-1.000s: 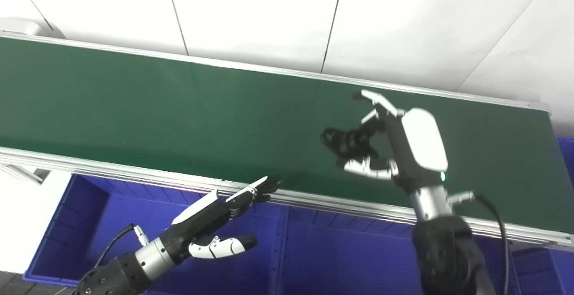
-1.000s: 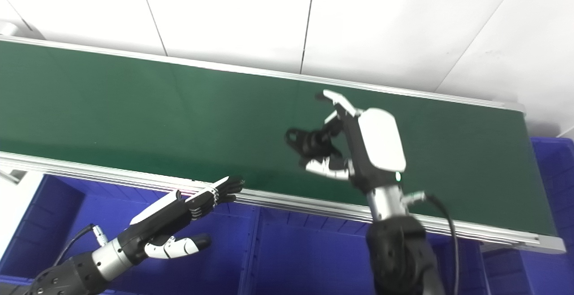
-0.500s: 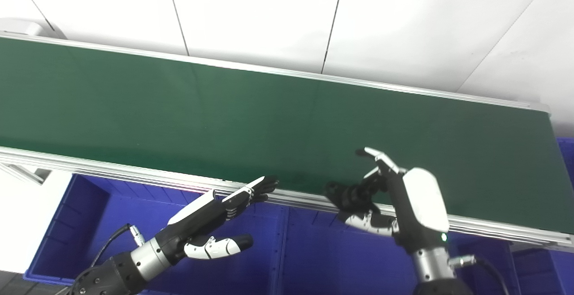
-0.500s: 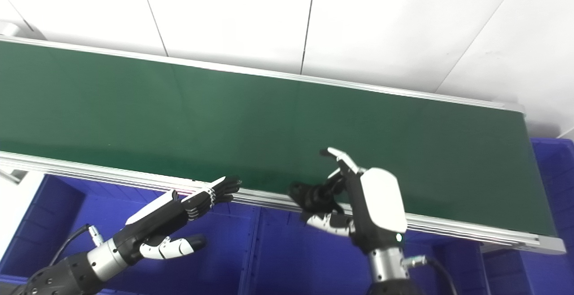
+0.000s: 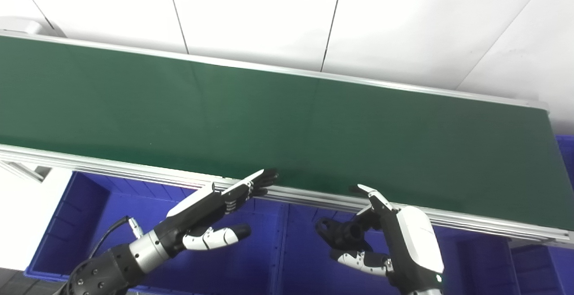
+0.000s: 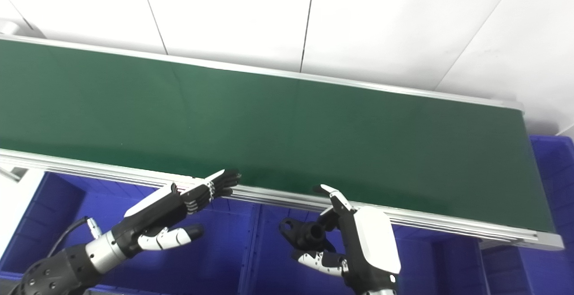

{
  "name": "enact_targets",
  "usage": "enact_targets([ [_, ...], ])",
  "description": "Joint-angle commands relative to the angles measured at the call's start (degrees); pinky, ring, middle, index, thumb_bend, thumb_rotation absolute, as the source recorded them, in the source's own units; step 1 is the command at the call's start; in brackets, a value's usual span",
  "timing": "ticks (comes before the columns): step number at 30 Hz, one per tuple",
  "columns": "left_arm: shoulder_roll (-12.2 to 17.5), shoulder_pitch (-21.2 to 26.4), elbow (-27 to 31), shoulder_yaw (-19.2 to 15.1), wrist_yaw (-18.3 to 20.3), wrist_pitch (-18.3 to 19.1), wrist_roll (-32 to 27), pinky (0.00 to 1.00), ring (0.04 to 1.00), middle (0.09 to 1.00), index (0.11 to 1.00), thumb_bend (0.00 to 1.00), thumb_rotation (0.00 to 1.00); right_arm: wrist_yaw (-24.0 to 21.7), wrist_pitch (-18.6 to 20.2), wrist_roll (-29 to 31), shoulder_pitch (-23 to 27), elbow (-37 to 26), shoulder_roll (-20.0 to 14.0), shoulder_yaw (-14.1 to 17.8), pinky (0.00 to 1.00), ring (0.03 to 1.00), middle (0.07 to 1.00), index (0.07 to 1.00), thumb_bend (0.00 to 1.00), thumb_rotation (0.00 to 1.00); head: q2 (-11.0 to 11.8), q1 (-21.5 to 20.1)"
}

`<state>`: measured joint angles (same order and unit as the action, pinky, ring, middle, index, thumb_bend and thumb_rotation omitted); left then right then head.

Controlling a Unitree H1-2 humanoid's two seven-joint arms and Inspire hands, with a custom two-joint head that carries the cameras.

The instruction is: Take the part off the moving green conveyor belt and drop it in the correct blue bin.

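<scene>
Two hands below the belt (image 5: 287, 120), right hand (image 5: 394, 250) fingers (image 5: 372, 195) pinching black part (image 5: 338, 236) over bin (image 5: 305, 259), left hand (image 5: 210, 214) fingers spread, empty.

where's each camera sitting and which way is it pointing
Left eye view: on the robot's head, looking down and forward over the green conveyor belt and the blue bins; left hand and right hand rise from the bottom edge.
Right eye view: beside it, set slightly rightward and facing the same way; the same scene sits further left in the picture, with more of the belt's right end showing.
Shared: both show the open left hand waiting at the belt's near rail and the right hand holding the black part over a bin.
</scene>
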<state>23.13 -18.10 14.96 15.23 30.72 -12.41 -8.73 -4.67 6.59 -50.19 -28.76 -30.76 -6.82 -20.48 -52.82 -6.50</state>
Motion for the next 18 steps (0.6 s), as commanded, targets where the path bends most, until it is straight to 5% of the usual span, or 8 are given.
enact_targets([
  [1,1.0,1.0,1.9,-0.7,0.3,-0.8,-1.6,0.97,1.0,1.0,1.0,0.48,0.75,1.1,-2.3,-0.2,0.1,0.0,0.2,-0.3,0.48,0.484,0.476,0.79,0.53,0.0,0.0,0.1],
  [18,1.2,1.4,2.9,-1.8,1.3,0.6,-2.6,0.97,1.0,1.0,1.0,0.5,0.74,2.2,-1.6,-1.2,2.7,7.2,0.0,-1.3,0.46,0.462,0.484,0.782,0.54,0.0,0.0,0.9],
])
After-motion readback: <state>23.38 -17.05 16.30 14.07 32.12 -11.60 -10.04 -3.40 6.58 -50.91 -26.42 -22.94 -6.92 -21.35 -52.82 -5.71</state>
